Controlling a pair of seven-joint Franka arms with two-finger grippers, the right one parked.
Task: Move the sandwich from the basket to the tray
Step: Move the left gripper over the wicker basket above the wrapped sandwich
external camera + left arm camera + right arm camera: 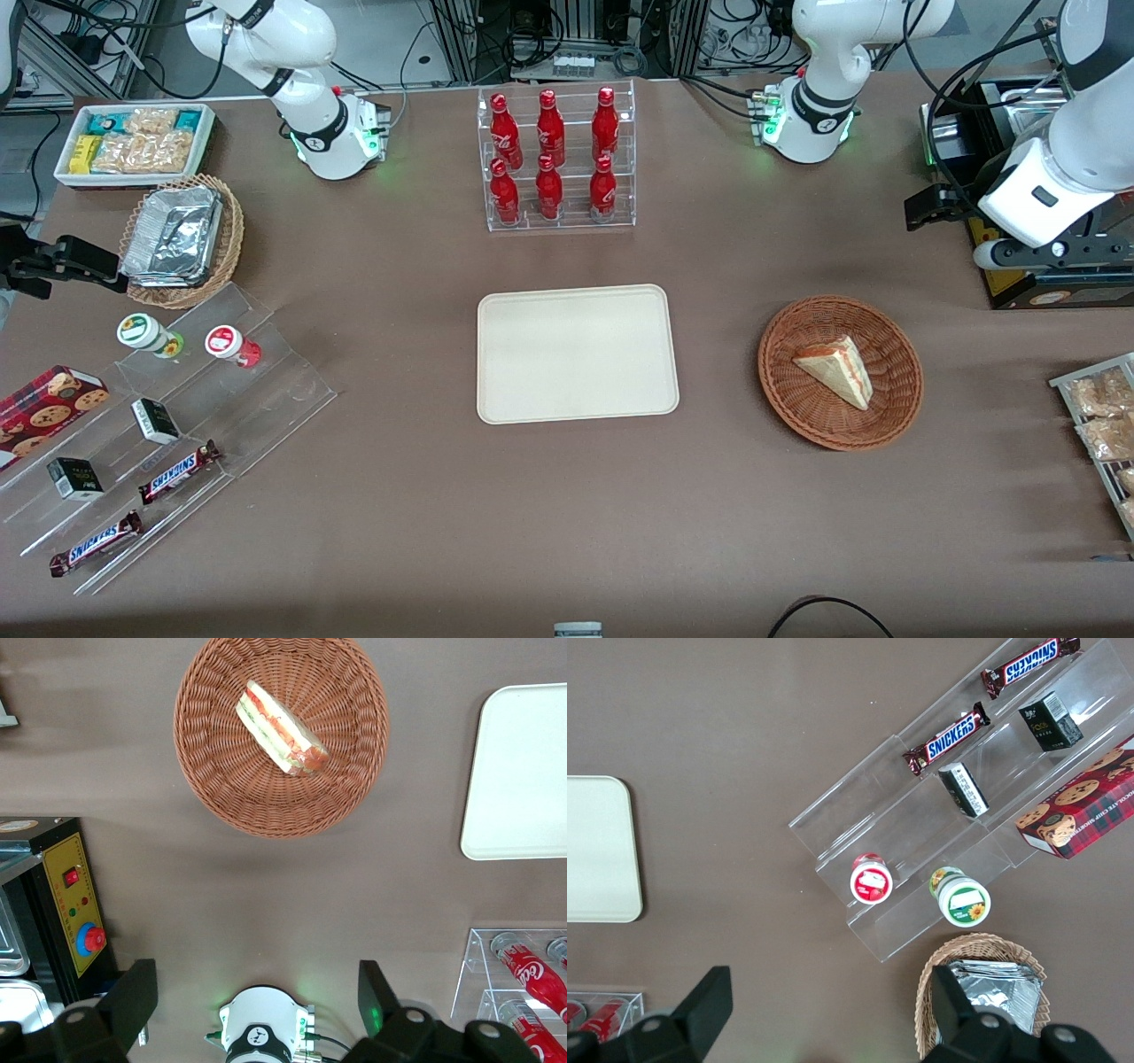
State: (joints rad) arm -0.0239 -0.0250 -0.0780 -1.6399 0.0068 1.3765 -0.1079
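The sandwich (834, 369) (280, 728) lay in the basket (890, 406) (213, 780), well below and apart from the gripper (921, 209) (257, 997), which hung with its fingers spread wide and held nothing. The tray (576, 353) (518, 771) sat bare on the table (567, 514), farther from the gripper than the basket, toward the parked arm's end.

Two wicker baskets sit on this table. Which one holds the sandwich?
The reddish-brown round basket toward the working arm's end holds the sandwich; the lighter tan basket holds foil trays. The gripper hangs open, above the table.
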